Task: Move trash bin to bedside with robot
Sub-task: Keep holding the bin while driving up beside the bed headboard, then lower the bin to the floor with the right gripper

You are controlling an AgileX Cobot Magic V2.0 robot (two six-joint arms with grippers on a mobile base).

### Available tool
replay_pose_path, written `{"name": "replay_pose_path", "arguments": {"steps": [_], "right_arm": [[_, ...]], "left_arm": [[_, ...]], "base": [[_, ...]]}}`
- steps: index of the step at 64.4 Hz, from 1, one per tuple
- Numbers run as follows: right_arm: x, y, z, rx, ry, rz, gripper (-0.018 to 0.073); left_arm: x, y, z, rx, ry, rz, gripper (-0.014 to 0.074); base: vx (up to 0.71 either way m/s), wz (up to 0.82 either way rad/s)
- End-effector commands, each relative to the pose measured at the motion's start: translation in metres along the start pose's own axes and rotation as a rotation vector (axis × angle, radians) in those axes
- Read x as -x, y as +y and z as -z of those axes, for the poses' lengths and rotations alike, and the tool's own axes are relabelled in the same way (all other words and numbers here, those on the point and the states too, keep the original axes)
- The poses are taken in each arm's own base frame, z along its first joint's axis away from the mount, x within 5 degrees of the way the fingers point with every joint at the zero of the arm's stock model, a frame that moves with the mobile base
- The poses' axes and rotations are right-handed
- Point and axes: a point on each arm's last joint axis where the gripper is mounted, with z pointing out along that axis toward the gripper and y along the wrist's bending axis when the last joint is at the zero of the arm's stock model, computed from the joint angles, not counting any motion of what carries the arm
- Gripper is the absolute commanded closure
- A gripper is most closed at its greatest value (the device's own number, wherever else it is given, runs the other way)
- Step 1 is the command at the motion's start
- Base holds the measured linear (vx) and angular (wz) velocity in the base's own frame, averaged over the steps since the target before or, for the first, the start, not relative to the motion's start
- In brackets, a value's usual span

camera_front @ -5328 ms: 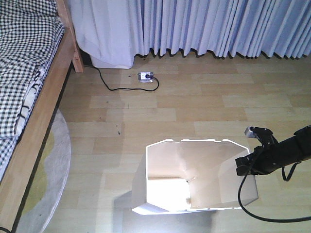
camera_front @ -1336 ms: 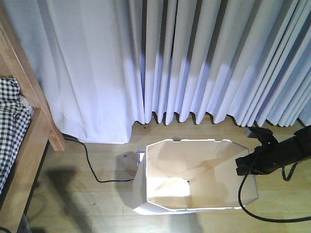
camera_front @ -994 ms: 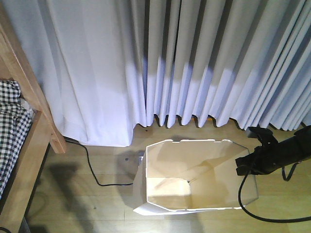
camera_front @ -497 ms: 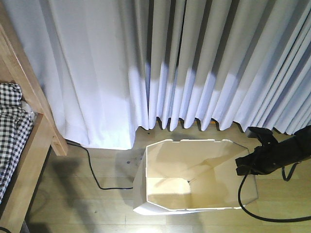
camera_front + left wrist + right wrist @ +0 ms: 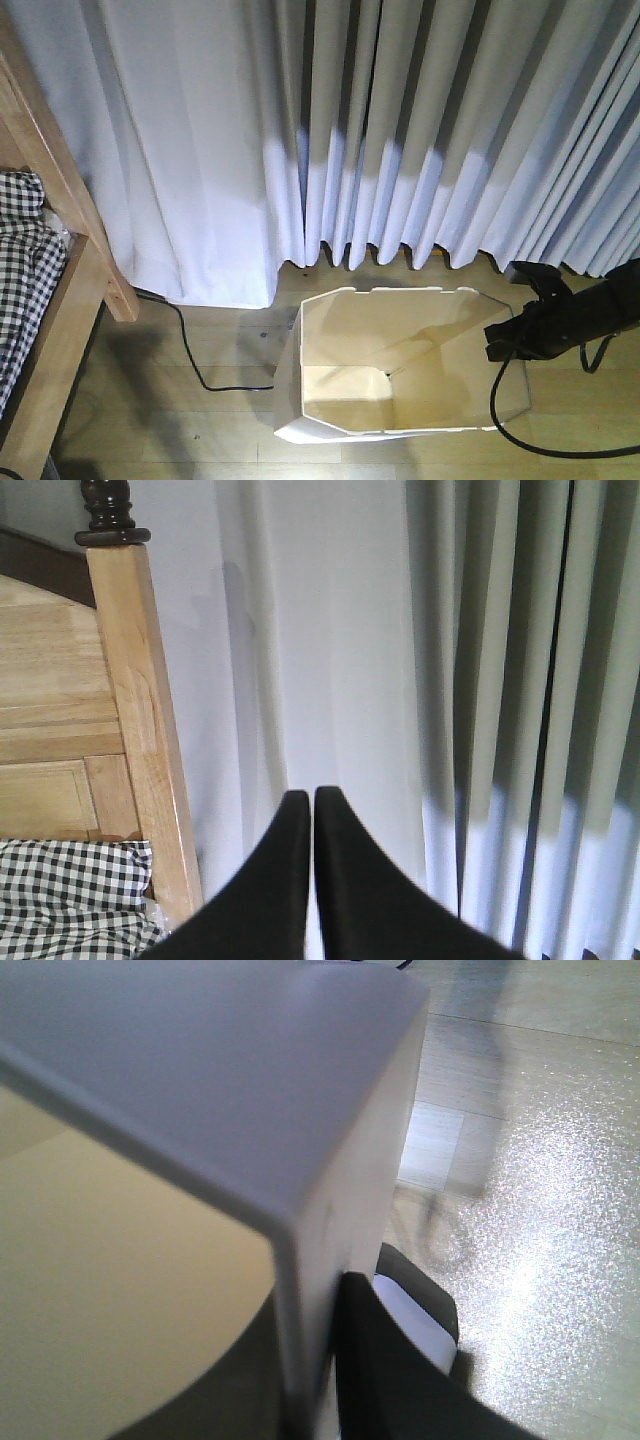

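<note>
The white trash bin (image 5: 350, 330) is held above the wood floor just below the curtain, its cream inside empty. My right gripper (image 5: 499, 342) is shut on its right rim. In the right wrist view the thin bin wall (image 5: 330, 1160) sits pinched between the right gripper's (image 5: 318, 1360) black fingers (image 5: 385, 1380). The bed's light wooden frame (image 5: 72, 290) and checked bedding (image 5: 18, 265) lie at the left edge, about a bin's width from the bin. My left gripper (image 5: 307, 798) is shut on nothing, raised facing the curtain beside the bed's post (image 5: 135, 710).
Pale pleated curtains (image 5: 380, 130) hang right behind the bin. A black power cable (image 5: 195, 365) snakes over the floor between bed and bin. My right arm's own cable (image 5: 497, 415) loops down beside the bin's right wall.
Over the last seconds the whole view advanced to the curtain with the bin still held in my right gripper. In the last half second almost nothing shifts.
</note>
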Motion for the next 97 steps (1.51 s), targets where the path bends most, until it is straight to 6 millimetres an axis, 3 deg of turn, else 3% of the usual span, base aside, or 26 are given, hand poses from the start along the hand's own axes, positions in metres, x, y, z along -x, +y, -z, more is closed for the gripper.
{"name": "replay_pose_path", "arguments": {"steps": [1,14,50,58,77,97], "right_arm": [[0.017,0.021,0.020,0.171,-0.095,-0.033,0.0564],[0.016,0.012,0.011,0.128,-0.040,-0.023,0.0564],[0.029,-0.045,-0.049,-0.024,0.034,-0.146,0.0564],[0.034,-0.054,-0.070,-0.025,0.049,-0.148,0.0564],[0.048,-0.052,-0.136,-0.081,0.194,-0.059,0.0561],[0.060,-0.062,-0.170,-0.089,0.188,-0.091,0.0547]], "left_arm": [[0.004,0.000,0.001,-0.007,-0.078,0.023,0.0603],[0.004,0.000,0.001,-0.007,-0.078,0.023,0.0603],[0.004,0.000,0.001,-0.007,-0.078,0.023,0.0603],[0.004,0.000,0.001,-0.007,-0.078,0.023,0.0603],[0.004,0.000,0.001,-0.007,-0.078,0.023,0.0603],[0.004,0.000,0.001,-0.007,-0.078,0.023,0.0603]], "base": [[0.00,0.00],[0.00,0.00],[0.00,0.00],[0.00,0.00],[0.00,0.00],[0.00,0.00]]}}
